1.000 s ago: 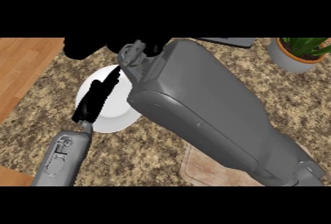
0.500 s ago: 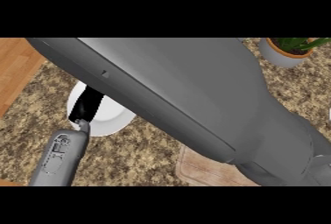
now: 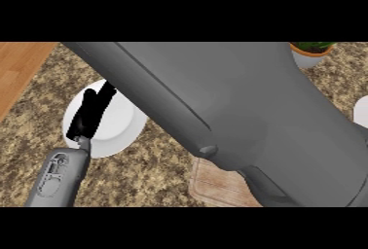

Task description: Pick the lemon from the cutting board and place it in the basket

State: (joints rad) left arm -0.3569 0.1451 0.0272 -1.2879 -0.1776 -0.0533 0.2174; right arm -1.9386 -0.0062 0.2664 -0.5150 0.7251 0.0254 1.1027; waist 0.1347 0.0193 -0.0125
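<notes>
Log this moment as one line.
right forearm: fills view | right hand: out of view | left hand: open over plate | lemon, basket: unseen | cutting board: partly hidden

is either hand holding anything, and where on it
Left hand, open over the white plate, holds nothing. Right hand is out of view past its forearm: cannot be told.

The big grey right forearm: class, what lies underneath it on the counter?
A corner of the wooden cutting board shows beneath the right forearm. The rest of the board is covered; the lemon, the basket and the right hand cannot be seen.
</notes>
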